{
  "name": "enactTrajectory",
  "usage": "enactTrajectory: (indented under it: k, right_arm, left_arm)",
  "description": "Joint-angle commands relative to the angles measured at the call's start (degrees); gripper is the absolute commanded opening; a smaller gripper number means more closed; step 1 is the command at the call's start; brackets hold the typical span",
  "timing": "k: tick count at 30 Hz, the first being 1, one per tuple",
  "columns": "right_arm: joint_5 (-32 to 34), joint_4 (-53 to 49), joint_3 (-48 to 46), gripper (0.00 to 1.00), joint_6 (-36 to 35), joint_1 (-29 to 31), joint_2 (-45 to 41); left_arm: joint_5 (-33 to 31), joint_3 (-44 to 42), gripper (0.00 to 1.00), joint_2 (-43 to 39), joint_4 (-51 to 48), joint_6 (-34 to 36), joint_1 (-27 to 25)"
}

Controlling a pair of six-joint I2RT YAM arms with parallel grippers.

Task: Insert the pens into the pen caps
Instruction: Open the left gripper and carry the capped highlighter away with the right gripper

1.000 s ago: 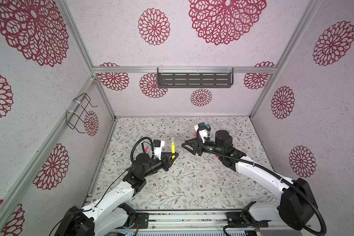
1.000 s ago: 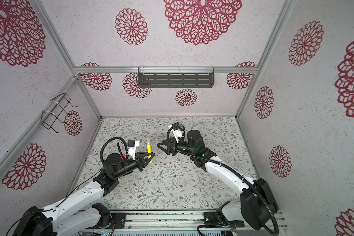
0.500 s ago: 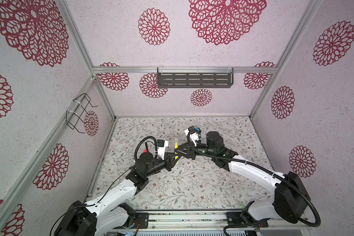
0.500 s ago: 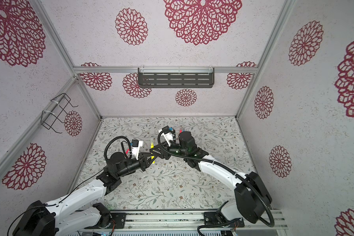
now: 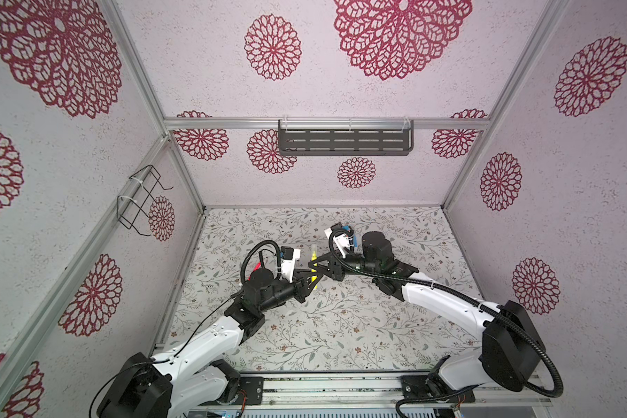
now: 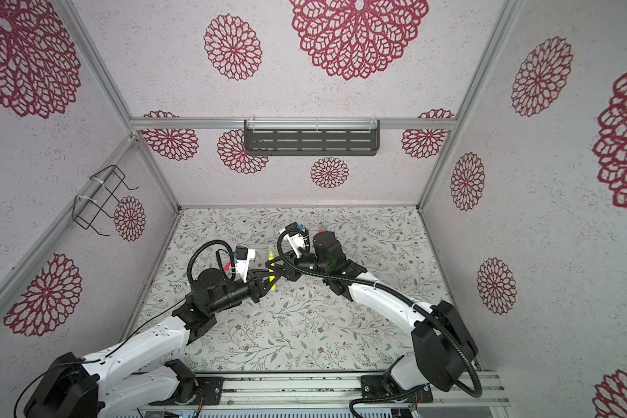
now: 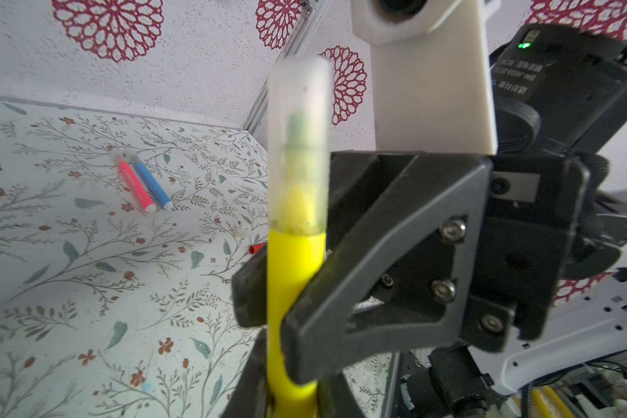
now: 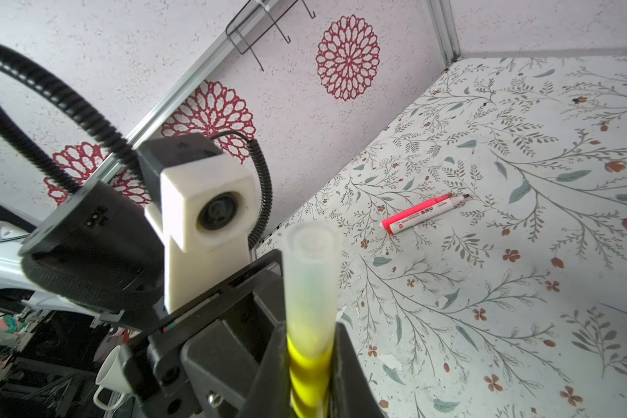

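Nearest, left gripper (image 5: 309, 280): its jaws flank the pen's low end; we cannot tell whether they pinch it or stand off it.
Pen (image 7: 294, 289): yellow, held off the table (image 7: 87, 307) between both arms.
Right gripper (image 7: 279, 300): clenched on the barrel just under the cap; we judge it a handover grip.
Cap (image 7: 299, 144): pale, seated over the tip, so we count this pen done.
Red cap (image 7: 256, 248): loose on the table beyond.
Pink pen (image 7: 136, 186), blue pen (image 7: 152, 184): farthest, side by side, clear of the work.
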Motion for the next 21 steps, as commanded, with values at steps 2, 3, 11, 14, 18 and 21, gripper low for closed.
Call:
enactTrajectory:
  k: [2, 3, 11, 14, 18, 21]
  right_arm:
    - [8.85, -7.51, 3.64, 0.00, 1.55, -4.25, -0.51]
    - [9.99, -9.07, 3.87, 0.01, 1.78, -5.44, -0.47]
    - [16.43, -26.07, 10.39, 0.05, -3.31, -14.83, 5.54]
    - [18.26, -30.20, 13.64, 0.04, -4.67, -18.68, 9.87]
    - [21.89, -33.77, 18.43, 0.04, -6.59, -22.05, 16.05]
    - [24.55, -37.46, 23.82, 0.04, -8.58, -24.53, 22.17]
  left_arm:
    - [-13.62, 3.81, 0.52, -0.99, -12.84, 2.94, -0.40]
    - [-17.21, 4.37, 0.54, -1.18, -16.37, 3.03, -0.39]
    - [-25.68, 3.19, 0.56, -2.67, -24.59, 2.10, -0.35]
    - [-26.74, 2.35, 0.57, -3.58, -24.82, 1.43, -0.35]
    - [-28.03, 2.34, 0.57, -4.87, -26.55, 1.53, -0.40]
    - [-29.03, 2.45, 0.57, -5.99, -27.94, 1.53, -0.40]
